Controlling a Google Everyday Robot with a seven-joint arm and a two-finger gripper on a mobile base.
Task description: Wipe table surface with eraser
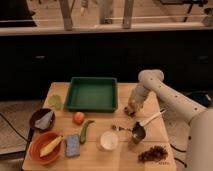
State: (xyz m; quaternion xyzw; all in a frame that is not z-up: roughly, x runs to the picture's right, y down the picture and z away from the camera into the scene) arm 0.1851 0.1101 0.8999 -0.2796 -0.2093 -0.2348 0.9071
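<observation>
The table surface [150,102] is a light tan wooden top that carries all the items. The eraser [72,145], a blue rectangular block, lies near the front left, beside an orange bowl. My gripper [131,109] is low over the table's right half, just right of the green tray [92,93] and far from the eraser. The white arm [165,95] reaches in from the right.
An orange bowl [46,148] with a yellow item and a dark bowl [42,120] stand at the front left. An orange fruit [78,117], a green chili [86,131], a white cup [109,141], a metal ladle [142,127] and a brown dried cluster [153,153] lie along the front.
</observation>
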